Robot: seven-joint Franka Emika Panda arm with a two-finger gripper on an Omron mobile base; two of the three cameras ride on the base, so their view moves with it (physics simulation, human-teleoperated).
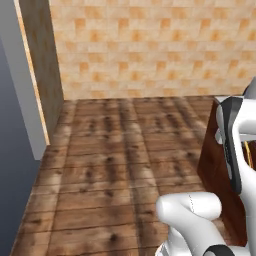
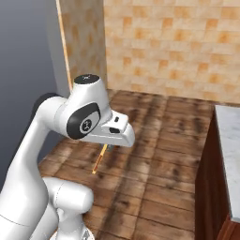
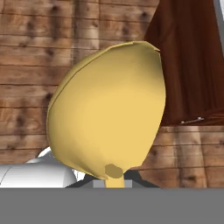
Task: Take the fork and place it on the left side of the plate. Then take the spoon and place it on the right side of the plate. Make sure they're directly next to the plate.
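The yellow spoon's round bowl (image 3: 109, 118) looms close to the hand camera, with its short yellow handle (image 3: 113, 171) running down into my gripper (image 3: 114, 183), which is shut on it. In the right base view the spoon (image 2: 99, 160) sticks out as a thin orange-yellow sliver below the hand, high above the wooden floor. The spoon doesn't hide my fingertips. The fork and the plate are out of view.
A dark wood cabinet (image 2: 211, 187) with a pale marble top (image 2: 230, 136) stands to the right; its side also shows as the cabinet (image 1: 216, 165) and the cabinet (image 3: 188, 65). Wooden floor (image 1: 110, 165) stretches ahead to a tiled wall (image 1: 150, 45). A grey wall (image 1: 15, 100) stands at left.
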